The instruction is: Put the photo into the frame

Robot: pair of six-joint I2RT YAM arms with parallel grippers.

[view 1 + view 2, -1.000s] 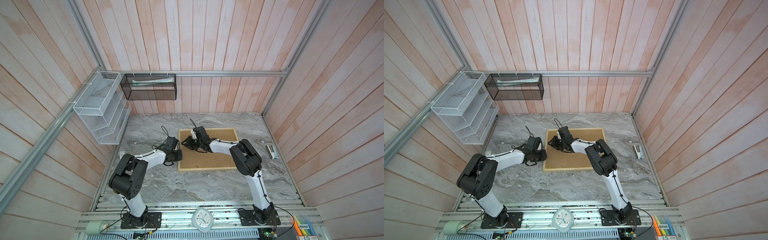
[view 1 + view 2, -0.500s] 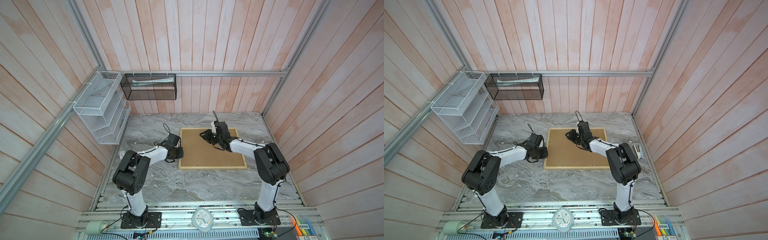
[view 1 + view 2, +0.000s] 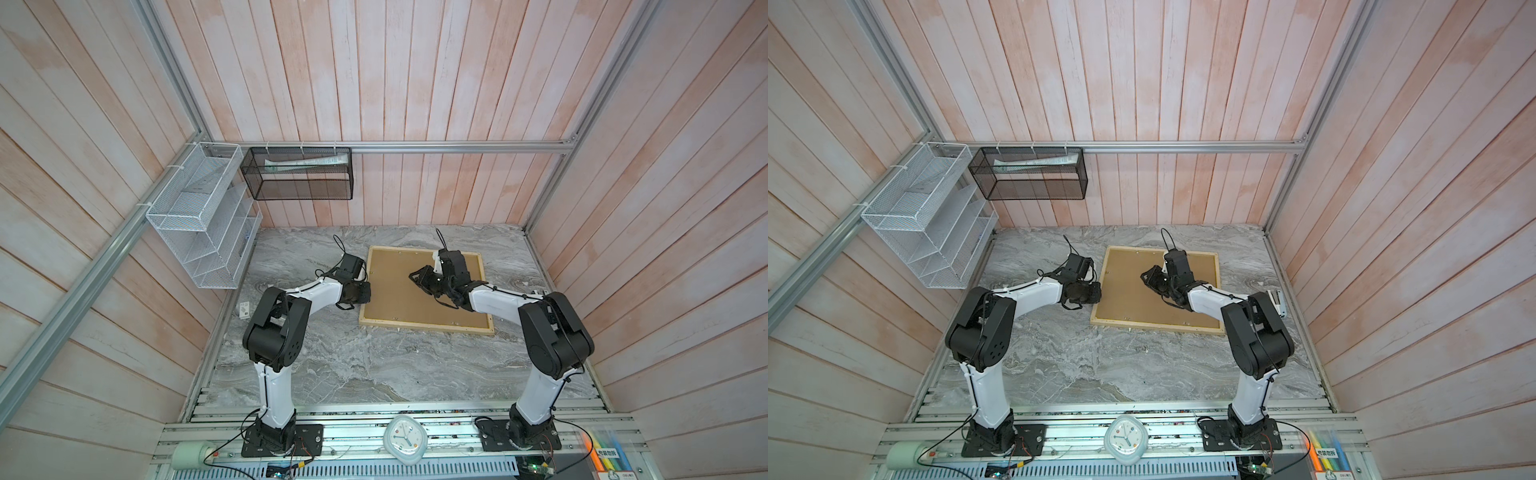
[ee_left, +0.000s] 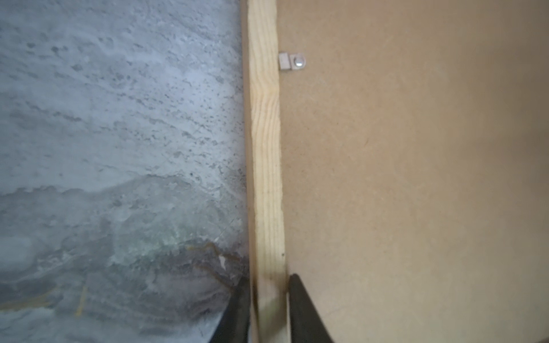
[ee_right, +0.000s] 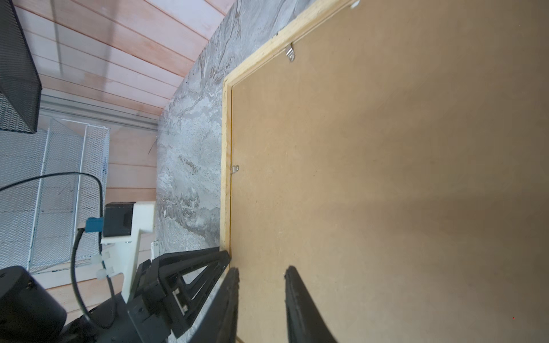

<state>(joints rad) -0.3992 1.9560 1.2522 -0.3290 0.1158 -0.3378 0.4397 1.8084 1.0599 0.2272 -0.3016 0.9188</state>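
Closely astride frame (image 4: 264, 148): left pincer (image 4: 267, 280)

Both top views: we sit high above the 6 o'clock edge of the grey marbled tabletop (image 3: 353, 365), facing 12 and steeply down, far off; they share all of it. Left wrist view: very close, straight over the 9 o'clock side of the pale natural-wood frame (image 4: 266, 148). Right wrist view: low over the plain brown backing board (image 5: 386, 178), facing 9; both wrist views share that side.
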